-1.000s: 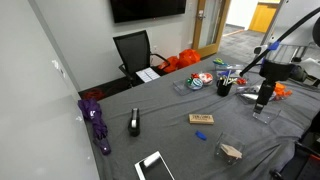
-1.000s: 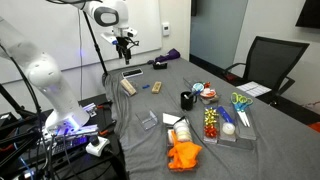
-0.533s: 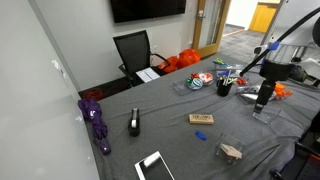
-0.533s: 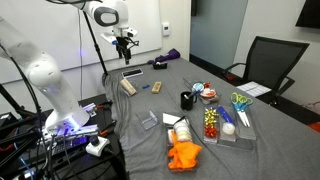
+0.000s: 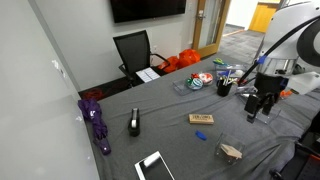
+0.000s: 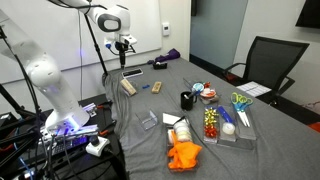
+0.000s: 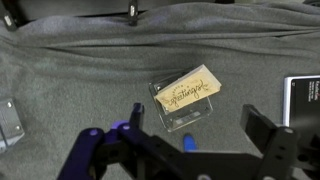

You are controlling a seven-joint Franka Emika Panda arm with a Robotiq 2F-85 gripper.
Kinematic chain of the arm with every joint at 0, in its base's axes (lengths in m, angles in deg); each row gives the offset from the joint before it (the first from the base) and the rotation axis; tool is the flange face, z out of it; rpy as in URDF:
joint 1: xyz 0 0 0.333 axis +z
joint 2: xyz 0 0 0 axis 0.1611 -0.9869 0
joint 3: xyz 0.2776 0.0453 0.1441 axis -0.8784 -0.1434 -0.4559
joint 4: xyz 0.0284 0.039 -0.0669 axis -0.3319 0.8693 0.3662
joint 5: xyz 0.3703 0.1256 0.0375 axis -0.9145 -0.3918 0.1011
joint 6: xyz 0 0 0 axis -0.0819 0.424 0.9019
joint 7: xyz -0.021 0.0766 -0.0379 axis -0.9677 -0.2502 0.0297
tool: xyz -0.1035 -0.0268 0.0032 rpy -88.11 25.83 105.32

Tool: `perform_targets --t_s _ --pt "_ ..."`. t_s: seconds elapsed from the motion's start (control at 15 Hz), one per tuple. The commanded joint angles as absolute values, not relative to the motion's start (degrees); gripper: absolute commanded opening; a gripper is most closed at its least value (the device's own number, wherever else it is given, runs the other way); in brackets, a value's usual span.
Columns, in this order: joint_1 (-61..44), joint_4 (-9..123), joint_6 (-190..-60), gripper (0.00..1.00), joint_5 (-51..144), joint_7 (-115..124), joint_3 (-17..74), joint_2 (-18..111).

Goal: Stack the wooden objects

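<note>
The flat wooden block (image 7: 188, 90), with writing on its face, lies in a clear plastic box on the grey cloth. It shows in both exterior views (image 5: 201, 119) (image 6: 157, 86). The chunkier wooden block (image 5: 231, 152) (image 6: 128, 87) lies apart from it and is out of the wrist view. My gripper (image 7: 198, 120) is open and empty, above the cloth just short of the flat block. It also shows in both exterior views (image 5: 255, 106) (image 6: 122, 52). A small blue object (image 7: 187, 143) lies between my fingers in the wrist view.
A black device (image 5: 134, 123) (image 7: 132, 12), a tablet (image 5: 153, 166) (image 7: 305, 100) and a purple object (image 5: 97, 122) lie on the cloth. A clear tray (image 6: 148, 120), a black cup (image 6: 187, 99), bins of small items (image 6: 225, 125) and an office chair (image 5: 134, 52) are around.
The arm has shifted and the gripper has come down a little toward the table. The blocks and the blue object have not moved.
</note>
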State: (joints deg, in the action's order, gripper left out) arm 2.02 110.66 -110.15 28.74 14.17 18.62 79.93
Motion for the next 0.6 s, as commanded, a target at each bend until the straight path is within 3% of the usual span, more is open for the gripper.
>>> perform_targets --t_s 0.0,0.53 --pt "0.7 111.1 -112.6 1.00 22.1 20.2 17.4 76.1" --pt "1.2 112.3 -125.0 1.00 11.3 31.1 16.0 68.0"
